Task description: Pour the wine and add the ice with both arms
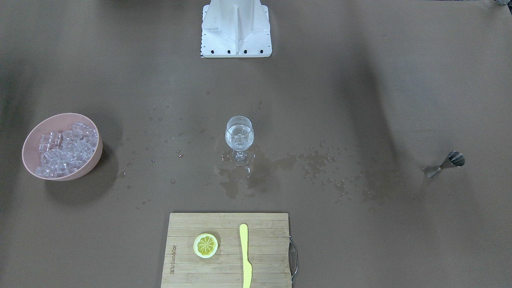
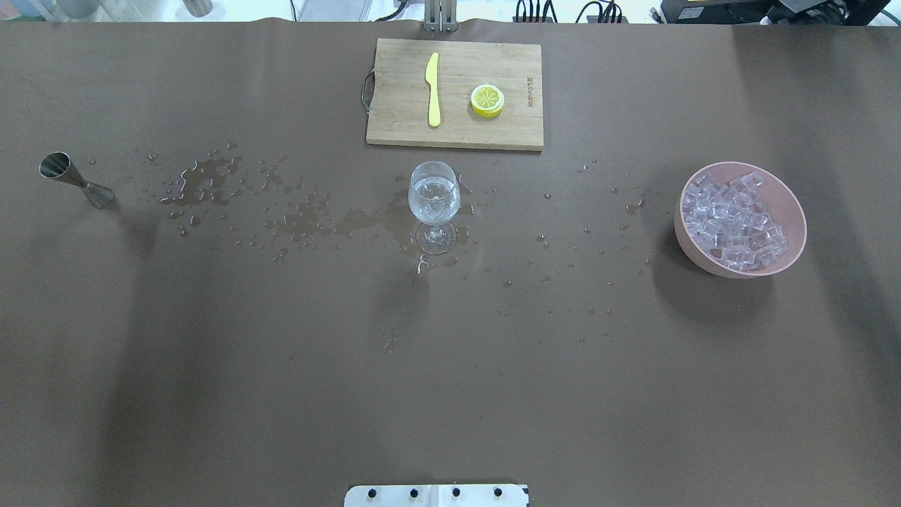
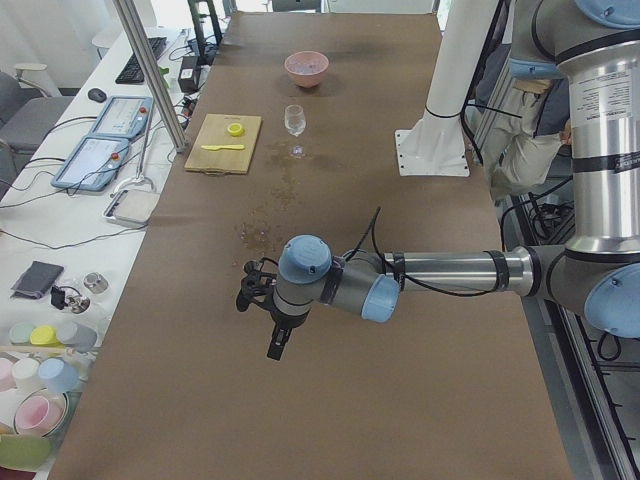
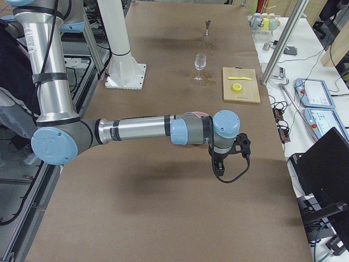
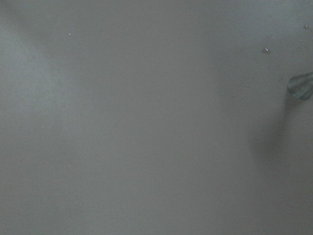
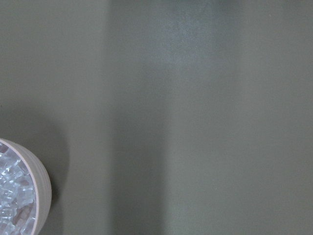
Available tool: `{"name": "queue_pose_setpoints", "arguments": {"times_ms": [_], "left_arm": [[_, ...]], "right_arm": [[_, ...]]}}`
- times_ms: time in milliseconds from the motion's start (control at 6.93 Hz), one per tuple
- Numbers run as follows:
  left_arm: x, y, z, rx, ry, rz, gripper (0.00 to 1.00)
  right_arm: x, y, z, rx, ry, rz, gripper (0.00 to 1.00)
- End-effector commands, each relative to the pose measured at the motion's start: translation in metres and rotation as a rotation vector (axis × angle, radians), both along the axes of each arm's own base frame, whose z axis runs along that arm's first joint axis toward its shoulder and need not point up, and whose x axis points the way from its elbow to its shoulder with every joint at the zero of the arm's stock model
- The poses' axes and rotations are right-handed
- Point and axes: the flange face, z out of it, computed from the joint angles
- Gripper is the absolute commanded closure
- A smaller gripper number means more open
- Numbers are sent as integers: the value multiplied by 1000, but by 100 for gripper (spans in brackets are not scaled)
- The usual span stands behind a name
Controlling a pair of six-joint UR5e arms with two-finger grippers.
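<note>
A wine glass [image 1: 239, 138] stands at the table's middle with a little clear wine [image 2: 433, 197] in its bowl. Many small clear ice cubes [image 2: 735, 220] fill a pink bowl [image 2: 693, 253] on the robot's right. A steel jigger [image 2: 74, 179] stands upright at the robot's left. My left gripper [image 3: 277, 345] shows only in the exterior left view, hanging above bare table near the jigger's end; I cannot tell if it is open. My right gripper [image 4: 217, 168] shows only in the exterior right view, near the bowl; I cannot tell its state. The right wrist view catches the bowl's wall [image 6: 41, 181] and ice [image 6: 10, 196].
A wooden cutting board [image 2: 401, 113] with a yellow knife [image 2: 433, 90] and a lemon slice [image 2: 487, 100] lies beyond the glass. Spilled droplets and wet patches [image 2: 211, 179] spread across the brown table around the glass. The white base block [image 1: 236, 30] sits at the robot's side.
</note>
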Motion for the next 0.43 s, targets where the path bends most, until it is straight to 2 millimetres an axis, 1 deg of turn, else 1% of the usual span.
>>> {"name": "queue_pose_setpoints", "arguments": {"times_ms": [0,144,289], "left_arm": [[0,3,-1,8,2,3,1],[0,1,-2,6,3,2,1],[0,2,-2,6,4,2,1]], "right_arm": [[-4,5,5,-1,16,-12,0],[0,2,-1,51,83,-37,0],[1,6,6,102,116,-95,0]]}}
